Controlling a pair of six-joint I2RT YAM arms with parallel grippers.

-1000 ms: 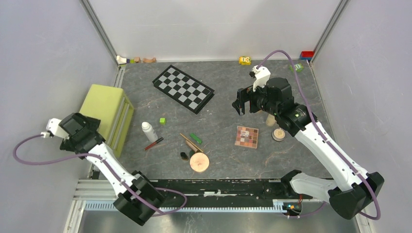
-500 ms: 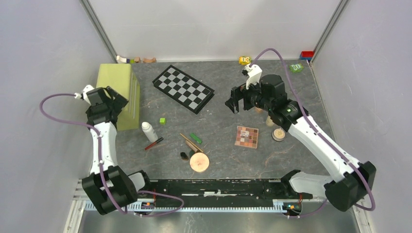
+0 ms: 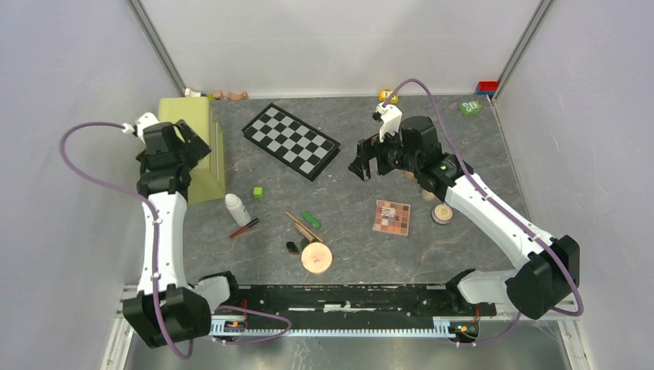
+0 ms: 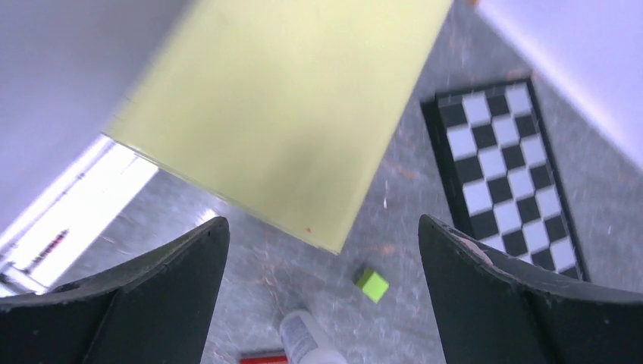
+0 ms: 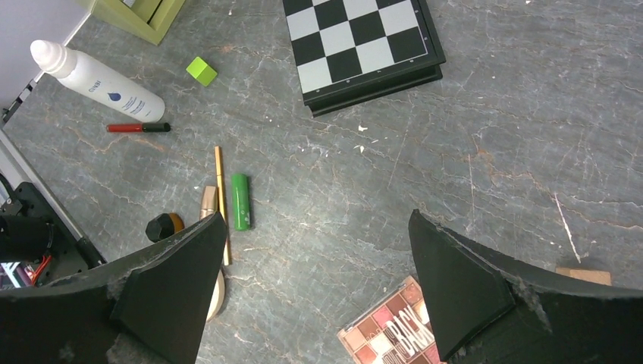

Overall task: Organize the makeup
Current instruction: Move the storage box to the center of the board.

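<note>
The makeup lies scattered on the grey table. A white bottle (image 3: 235,209) and a red pencil (image 3: 244,228) lie left of centre. A green tube (image 3: 311,219), a bronze tube (image 3: 303,228), a black brush (image 3: 292,247) and a round peach compact (image 3: 316,257) cluster in the middle. The square palette (image 3: 392,217) and a small compact (image 3: 442,213) lie to the right. My left gripper (image 3: 191,145) hangs open above the green box, with the bottle (image 4: 303,345) below it. My right gripper (image 3: 362,166) is open and empty, high above the palette (image 5: 394,330) and the green tube (image 5: 240,201).
A yellow-green drawer box (image 3: 193,146) stands at the left wall. The chequered board (image 3: 291,141) lies at the back centre, with a tiny green cube (image 3: 257,192) near the bottle. Small toys line the back wall. A wooden block (image 5: 584,274) lies under the right arm.
My left arm has swung up from the near left and now reaches over the green box. My right gripper has drifted left. No makeup has moved.
</note>
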